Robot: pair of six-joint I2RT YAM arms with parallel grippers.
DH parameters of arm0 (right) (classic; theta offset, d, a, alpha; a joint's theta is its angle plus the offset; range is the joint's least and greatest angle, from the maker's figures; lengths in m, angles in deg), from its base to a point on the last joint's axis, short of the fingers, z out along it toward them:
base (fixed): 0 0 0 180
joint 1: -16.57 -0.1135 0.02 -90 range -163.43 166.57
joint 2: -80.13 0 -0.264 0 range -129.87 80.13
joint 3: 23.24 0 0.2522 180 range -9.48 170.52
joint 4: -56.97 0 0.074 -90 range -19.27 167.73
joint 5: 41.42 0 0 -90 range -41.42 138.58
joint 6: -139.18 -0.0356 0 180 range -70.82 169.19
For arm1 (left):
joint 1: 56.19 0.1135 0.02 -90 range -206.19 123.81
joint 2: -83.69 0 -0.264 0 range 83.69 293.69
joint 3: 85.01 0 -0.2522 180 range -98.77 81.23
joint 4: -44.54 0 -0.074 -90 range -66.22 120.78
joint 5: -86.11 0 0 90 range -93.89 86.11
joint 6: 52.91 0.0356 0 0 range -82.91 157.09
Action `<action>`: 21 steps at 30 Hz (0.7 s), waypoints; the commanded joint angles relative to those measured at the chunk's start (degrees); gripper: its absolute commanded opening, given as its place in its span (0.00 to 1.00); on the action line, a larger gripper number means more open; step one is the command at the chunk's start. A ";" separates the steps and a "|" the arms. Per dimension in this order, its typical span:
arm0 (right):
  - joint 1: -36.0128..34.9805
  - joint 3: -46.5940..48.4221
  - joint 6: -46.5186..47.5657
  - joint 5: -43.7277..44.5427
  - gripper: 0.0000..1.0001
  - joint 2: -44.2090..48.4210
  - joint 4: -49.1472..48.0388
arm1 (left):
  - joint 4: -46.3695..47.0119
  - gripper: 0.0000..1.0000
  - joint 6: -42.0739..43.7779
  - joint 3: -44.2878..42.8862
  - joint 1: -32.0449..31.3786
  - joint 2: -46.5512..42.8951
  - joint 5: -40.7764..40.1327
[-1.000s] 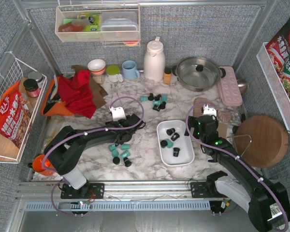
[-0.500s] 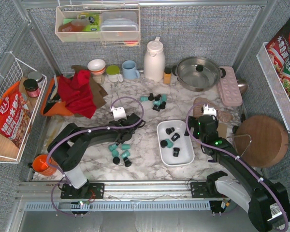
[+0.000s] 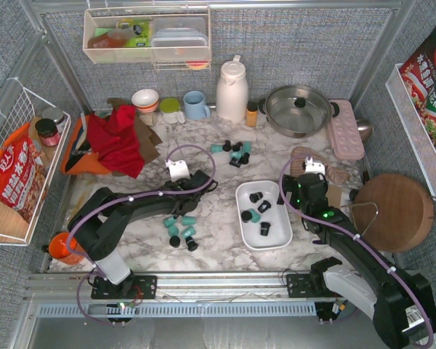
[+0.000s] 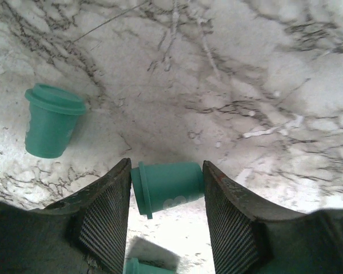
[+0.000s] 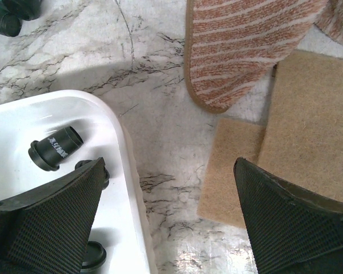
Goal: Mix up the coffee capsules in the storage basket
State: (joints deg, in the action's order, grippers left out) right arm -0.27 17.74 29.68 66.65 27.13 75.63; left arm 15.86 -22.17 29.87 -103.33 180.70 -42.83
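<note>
Left tool (image 4: 167,166) tighter than before around teal capsule (image 4: 171,185)

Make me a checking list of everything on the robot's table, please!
Surface: white marble-patterned table.
Job's things: storage basket holds several black capsules and one teal one; near heap and far heap of capsules lie loose outside it.
Clutter: red cloth, white jug, metal pot, blue mug, round wooden board.
Grippers: left gripper has its jaws either side of a teal capsule lying on its side, grip not certain; right gripper open over the basket's right rim.
Cables: purple cable along each arm.
Surroundings: wire basket with snack bag, clear wall bin.
</note>
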 commanded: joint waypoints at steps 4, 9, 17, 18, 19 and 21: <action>0.05 0.48 -0.36 0.04 0.99 -0.60 -0.95 | 2.41 0.53 7.19 -2.95 -2.09 -4.39 2.40; 0.00 0.64 -0.36 0.04 0.99 -0.73 -1.04 | 6.82 0.53 13.64 -5.79 -6.04 -6.86 3.35; 0.04 0.64 -0.36 0.00 0.99 -0.80 -0.91 | 21.84 0.53 24.48 -6.65 -12.31 -9.17 13.80; 0.04 0.64 -0.36 0.11 0.99 -0.80 -0.95 | 23.33 0.53 25.30 -6.80 -12.73 -8.87 15.83; 0.02 0.64 -0.36 0.17 0.99 -0.77 -0.94 | 24.53 0.53 26.28 -7.01 -13.06 -8.37 17.90; 0.05 0.64 -0.36 0.29 0.99 -0.71 -0.89 | 26.55 0.52 28.04 -7.57 -13.88 -7.08 21.49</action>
State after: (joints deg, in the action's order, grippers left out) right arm -0.27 17.87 29.66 66.52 26.37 75.63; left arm 34.33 0.08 23.34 -116.18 172.22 -30.11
